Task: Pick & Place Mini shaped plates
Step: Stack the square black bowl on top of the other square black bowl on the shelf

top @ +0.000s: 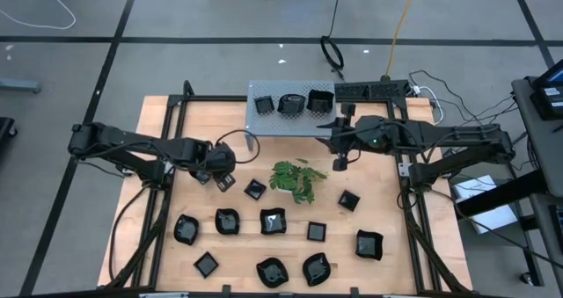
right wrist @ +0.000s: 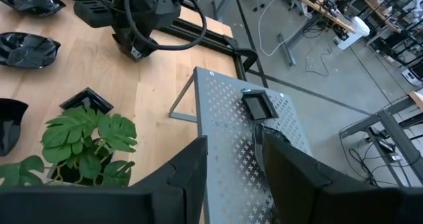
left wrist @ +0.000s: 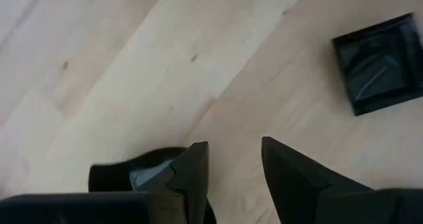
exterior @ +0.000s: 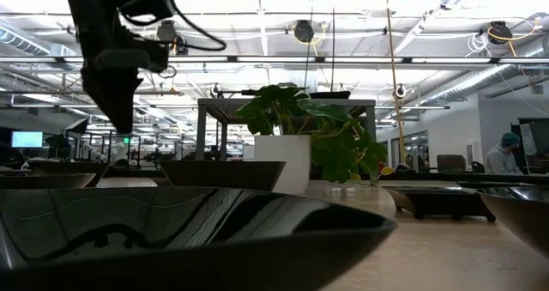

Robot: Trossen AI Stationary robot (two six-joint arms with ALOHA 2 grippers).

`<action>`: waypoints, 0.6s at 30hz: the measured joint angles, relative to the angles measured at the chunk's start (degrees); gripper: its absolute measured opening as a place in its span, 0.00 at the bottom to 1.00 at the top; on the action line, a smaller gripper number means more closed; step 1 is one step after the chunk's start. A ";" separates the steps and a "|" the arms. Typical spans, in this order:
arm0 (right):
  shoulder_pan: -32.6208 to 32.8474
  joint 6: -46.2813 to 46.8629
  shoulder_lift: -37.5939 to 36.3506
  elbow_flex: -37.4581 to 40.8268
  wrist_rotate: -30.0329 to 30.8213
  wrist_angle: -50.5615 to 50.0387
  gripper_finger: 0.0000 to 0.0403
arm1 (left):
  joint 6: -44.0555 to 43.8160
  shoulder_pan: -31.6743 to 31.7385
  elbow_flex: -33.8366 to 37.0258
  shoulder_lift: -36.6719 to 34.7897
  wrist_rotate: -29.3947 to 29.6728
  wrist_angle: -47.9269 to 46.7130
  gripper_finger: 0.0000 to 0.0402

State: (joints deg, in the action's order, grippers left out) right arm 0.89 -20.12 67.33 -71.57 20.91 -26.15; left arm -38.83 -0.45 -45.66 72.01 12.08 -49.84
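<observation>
Three plates (top: 291, 104) are sitting on the perforated stand (top: 264, 122); about a dozen are waiting on the table (top: 167, 272). Left gripper (top: 225, 182) and right gripper (top: 339, 163) are hanging parted, apparently empty.

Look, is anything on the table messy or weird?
Only slightly. The small glossy black plates lie scattered at different angles across the wooden table, not in rows. A green leafy sprig sits among them. Nothing looks broken or spilled.
</observation>
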 joint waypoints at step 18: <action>-0.02 -3.07 0.07 5.27 0.00 1.48 0.33 | -13.90 0.04 10.41 0.00 -0.06 0.01 0.36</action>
State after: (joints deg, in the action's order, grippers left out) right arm 0.86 -23.19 67.40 -66.30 20.91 -24.67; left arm -52.74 -0.40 -35.25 72.01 12.02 -49.83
